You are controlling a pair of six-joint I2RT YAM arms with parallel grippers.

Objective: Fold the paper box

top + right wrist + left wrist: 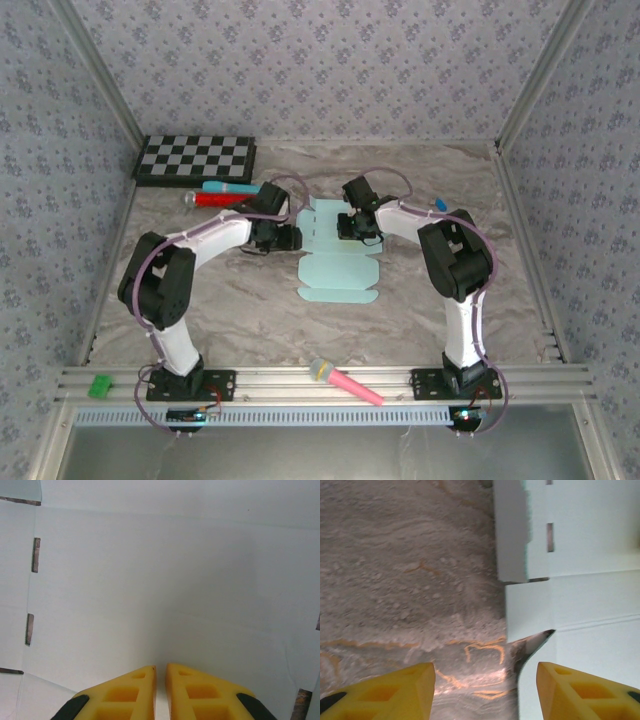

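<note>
Closest to the overhead camera is the silver aluminium rail (pixel 270 385), with a pink toy microphone (pixel 345 382) lying on it, well out of the way. Further up, the pale aqua-blue die-cut card paper box (pixel 338 265) lies flat and unfolded in the middle of the grey marble-look table (pixel 230 310), so I'd say folding has barely begun. Both arms reach in at its far end: left gripper (pixel 290 238) at the sheet's left edge, right gripper (pixel 358 228) over the card itself. A black-and-white checkerboard (pixel 195 158) and some red and blue markers (pixel 215 199) sit at the back left, not involved.

Left wrist view: yellow fingers (pixel 395 692) spread wide, straddling the card's edge, one over bare table and the other over the sheet. Looks lined up to get under a side flap and lift it.

Right wrist view: yellow fingertips (pixel 135 685) nearly touching, nothing between them, aimed down at a plain panel. My guess is it's there to pin the sheet so it won't slide when the flap comes up.
</note>
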